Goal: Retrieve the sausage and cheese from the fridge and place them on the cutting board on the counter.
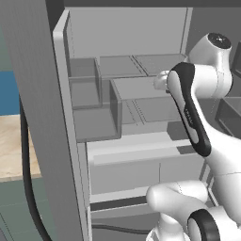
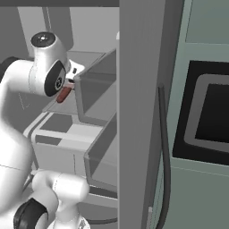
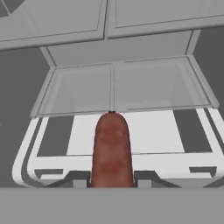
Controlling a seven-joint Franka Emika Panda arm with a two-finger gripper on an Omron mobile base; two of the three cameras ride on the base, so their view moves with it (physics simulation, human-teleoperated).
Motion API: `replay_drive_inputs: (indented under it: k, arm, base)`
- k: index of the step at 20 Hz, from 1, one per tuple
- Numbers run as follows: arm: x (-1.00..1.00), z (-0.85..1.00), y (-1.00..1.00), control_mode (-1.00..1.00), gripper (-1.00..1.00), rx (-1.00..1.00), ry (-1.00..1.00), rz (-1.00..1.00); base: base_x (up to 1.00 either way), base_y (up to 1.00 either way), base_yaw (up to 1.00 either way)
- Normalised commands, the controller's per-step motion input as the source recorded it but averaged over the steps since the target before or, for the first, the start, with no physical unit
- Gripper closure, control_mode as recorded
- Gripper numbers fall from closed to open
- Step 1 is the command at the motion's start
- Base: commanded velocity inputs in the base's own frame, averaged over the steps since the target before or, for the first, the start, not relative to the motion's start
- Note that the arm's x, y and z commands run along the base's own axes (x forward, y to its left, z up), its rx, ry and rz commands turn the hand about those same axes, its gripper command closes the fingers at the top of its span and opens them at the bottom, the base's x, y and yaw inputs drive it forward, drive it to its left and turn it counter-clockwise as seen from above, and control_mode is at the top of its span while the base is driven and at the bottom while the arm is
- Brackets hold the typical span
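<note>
Sausage [image 3: 111, 151]: dark red, rounded end, projecting straight ahead from gripper [image 3: 111, 183]
Gripper: clamped on sausage
Fridge [image 3: 131, 87]: grey shelves ahead and below; door bins alongside

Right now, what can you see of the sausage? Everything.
The sausage is a dark red, mottled cylinder with a rounded far end. In the hand view it runs straight out from the bottom centre, above the fridge's grey shelves and drawers. The fingers show on both sides of it, closed against it. In the right base view it shows tilted beside the wrist.
</note>
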Motion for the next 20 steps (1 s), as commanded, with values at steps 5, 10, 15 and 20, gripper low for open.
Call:
replay_drive_inputs:
  k: [5,10,15,20]
  arm:
    - [-0.30,0.00,0.00,-1.00,1.00,0.00,0.00,0.00]
    - [-0.45,0.00,0.00,-1.00,1.00,0.00,0.00,0.00]
    - [-0.07,0.00,0.00,1.00,1.00,0.00,0.00,0.00]
    - [0.00,0.00,0.00,1.00,1.00,0.00,0.00,0.00]
  base:
    - [0.00,0.00,0.00]
    - [0.00,0.00,0.00]
    - [0.00,0.00,0.00]
    - [-0.30,0.07,0.02]
